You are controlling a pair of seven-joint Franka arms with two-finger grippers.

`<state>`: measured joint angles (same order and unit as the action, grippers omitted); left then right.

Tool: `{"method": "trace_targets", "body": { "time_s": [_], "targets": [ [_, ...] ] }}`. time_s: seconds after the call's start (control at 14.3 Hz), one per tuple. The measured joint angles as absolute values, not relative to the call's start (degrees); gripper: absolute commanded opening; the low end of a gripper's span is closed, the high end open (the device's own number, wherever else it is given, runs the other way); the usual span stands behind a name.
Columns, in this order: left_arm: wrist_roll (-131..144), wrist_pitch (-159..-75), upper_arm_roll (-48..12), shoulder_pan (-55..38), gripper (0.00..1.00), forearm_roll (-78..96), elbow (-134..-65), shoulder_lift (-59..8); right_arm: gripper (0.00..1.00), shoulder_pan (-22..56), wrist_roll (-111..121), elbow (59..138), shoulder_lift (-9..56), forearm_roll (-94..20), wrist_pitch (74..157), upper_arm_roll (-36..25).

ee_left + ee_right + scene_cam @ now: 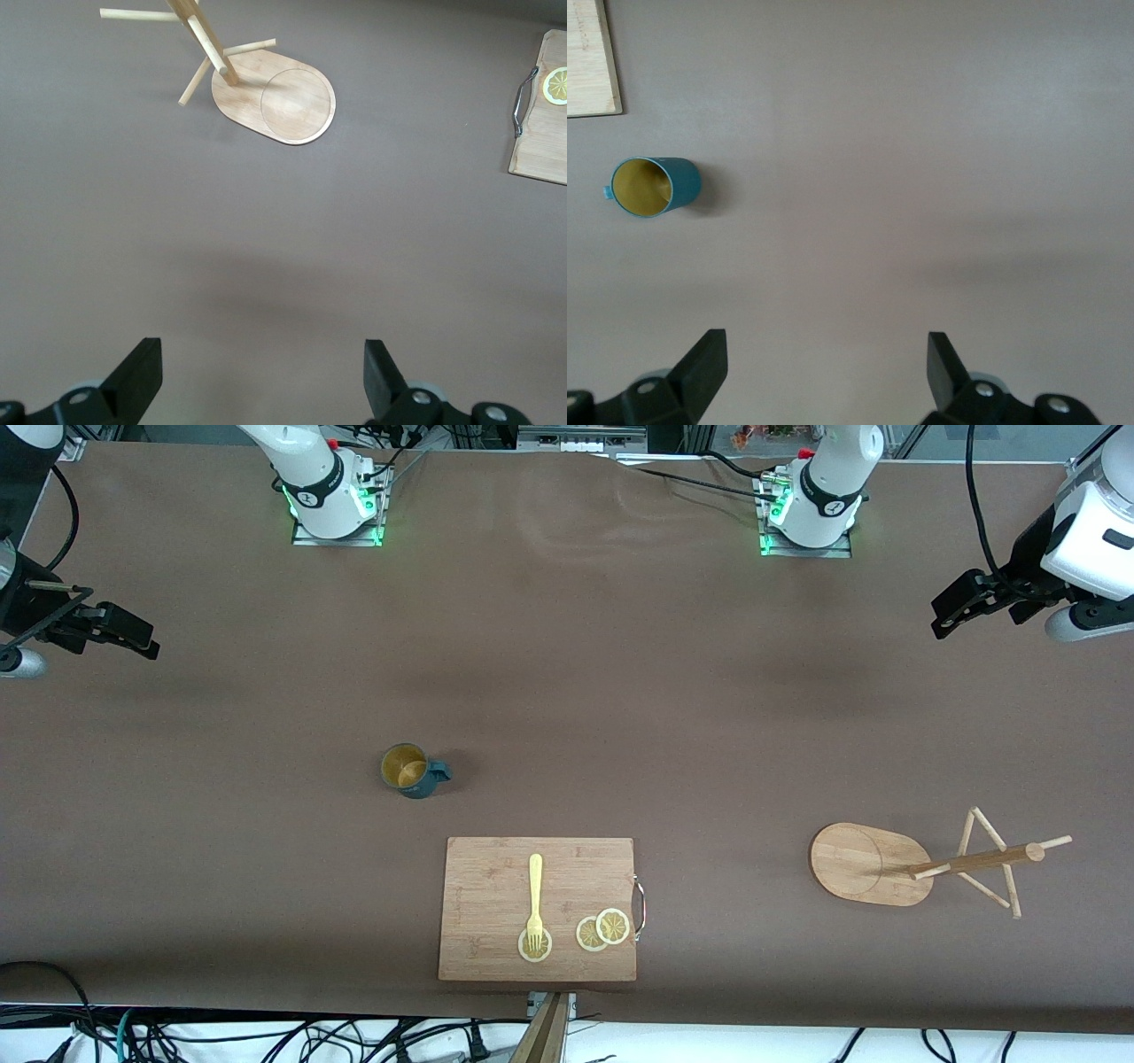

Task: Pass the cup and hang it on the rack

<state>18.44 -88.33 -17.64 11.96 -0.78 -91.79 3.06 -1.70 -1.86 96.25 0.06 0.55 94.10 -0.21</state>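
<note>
Cup (408, 769) stood upright on table (620, 691), toward right arm's end, farther from front camera than cutting board (496, 886). Rack (873, 864) stood toward left arm's end. Left pincer (263, 376) released, empty, hovered over bare table near rack. Right pincer (827, 372) released, empty, over table, well apart from cup.

Risks, judged: off-centre grip tipping cup; handle ending up covered at handover; thin pegs missed, rack toppled.

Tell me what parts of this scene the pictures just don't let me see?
- Cup handle: right wrist view, nearly all hidden by the cup's own body.
- Rack top: left wrist view, post and upper pegs cut off by the frame edge.
- Cutting board: both wrist views show only a corner or an edge.
- Left tool and right tool: wrist views show only the open fingertips.
</note>
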Motion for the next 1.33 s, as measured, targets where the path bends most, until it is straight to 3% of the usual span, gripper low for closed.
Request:
{"method": "trace_targets", "body": {
  "time_s": [1.33],
  "targets": [
    [18.44, -88.39, -17.77, 11.96, 1.0, -0.78, -91.79, 3.06, 1.0, 0.9, -1.84, 96.25, 0.06, 0.53, 89.91, 0.22]
  ]
}}
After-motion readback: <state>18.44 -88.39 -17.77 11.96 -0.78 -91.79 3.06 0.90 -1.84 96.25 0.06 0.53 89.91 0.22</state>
